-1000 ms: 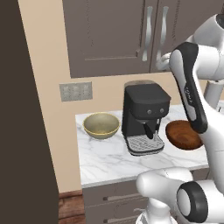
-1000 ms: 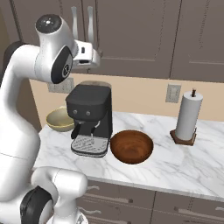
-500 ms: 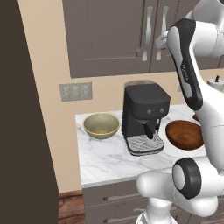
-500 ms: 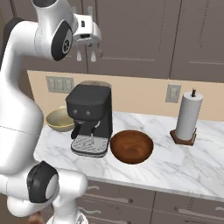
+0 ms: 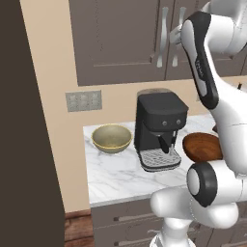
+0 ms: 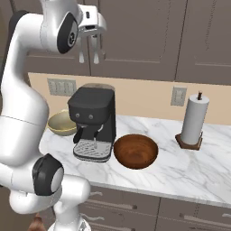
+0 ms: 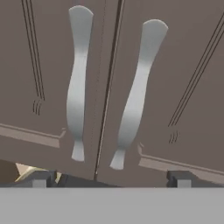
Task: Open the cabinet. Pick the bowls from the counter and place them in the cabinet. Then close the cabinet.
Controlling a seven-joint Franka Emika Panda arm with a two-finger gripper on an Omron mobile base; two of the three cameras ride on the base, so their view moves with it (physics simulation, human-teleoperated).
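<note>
At the far left of the counter [image 5: 116, 169], a white marble slab with grey veins, the pale olive-yellow bowl [image 5: 112, 138] sits upright with its mouth facing up, beside a black coffee machine [image 5: 159, 129]. Right of that machine, close against its tray, stands the reddish-brown bowl [image 6: 136, 151], also upright and open to the ceiling. Both bowls are round, so neither has a long axis. Further right in the right base view, a paper towel roll [image 6: 194, 119] stands on end on a dark base, well apart from the bowls. A wall plate [image 5: 84, 101] sits on the beige wall above the olive bowl.

Above all this hangs the cabinet [image 5: 120, 38], dark grey-brown, both panelled doors shut. Its two silver handles [image 7: 77, 83] run vertically, their long axis up and down the doors, one on each side of the centre seam; in the hand view they curve slightly and taper toward their lower ends.

The gripper [image 6: 92, 28] is raised in front of those handles, pointing at the doors. Its fingers are spread apart, with nothing between them and no contact with either handle.

No brand, label or readable writing shows on any item.
</note>
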